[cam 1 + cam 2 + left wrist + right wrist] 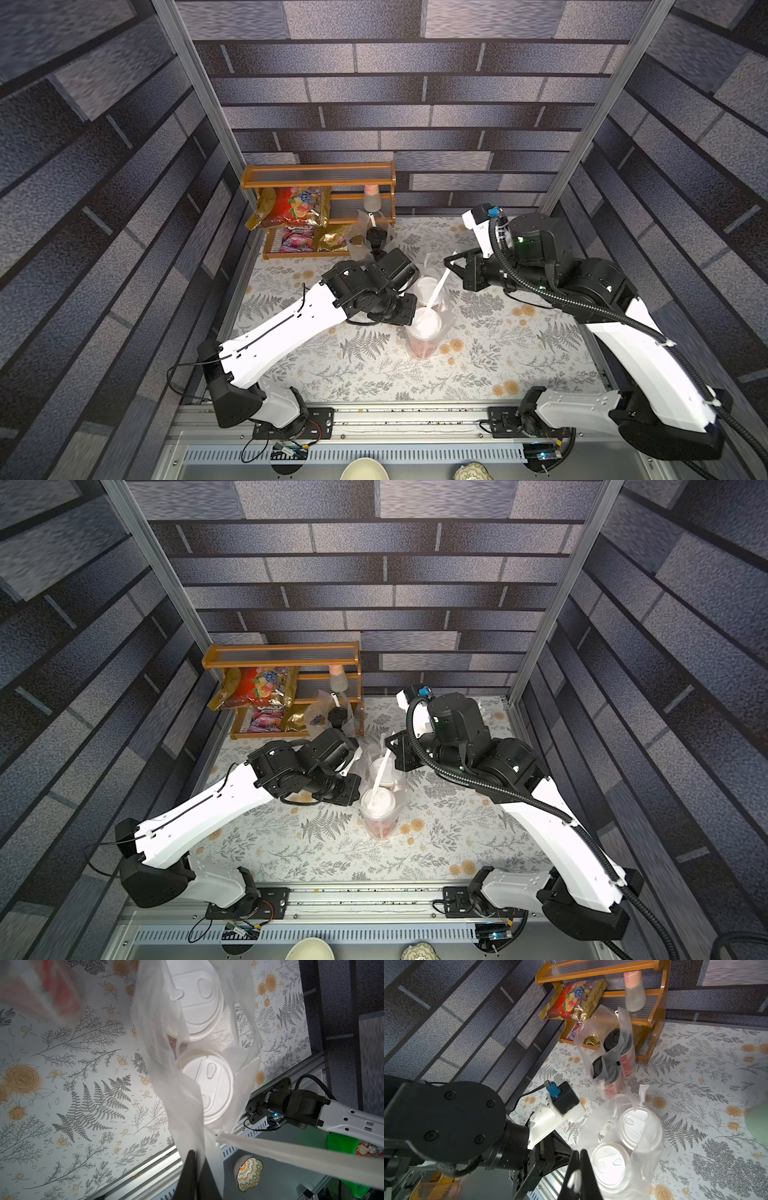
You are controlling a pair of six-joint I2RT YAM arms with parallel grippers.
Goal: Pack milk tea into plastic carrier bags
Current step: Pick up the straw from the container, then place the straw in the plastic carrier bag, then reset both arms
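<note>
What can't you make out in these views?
Left gripper's fingers: hidden under the left arm in both top views.
Lower end of the long white straw: inside the thin clear plastic carrier bag or not, unclear.
Two black-lidded red paper cups: left arm partly covers them in both top views.
Pale green blur: cut off by right wrist view's edge, unidentifiable.

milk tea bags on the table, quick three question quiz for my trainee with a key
1. What colour are the lids of the cups in the carrier bag between the arms? A black, B white, C green
2. True or false: the left fingers stand open, clear of that bag.
3. How many black-lidded cups sit in the second bag by the wooden shelf?
Key: 1 B; 2 false; 3 two.
</note>
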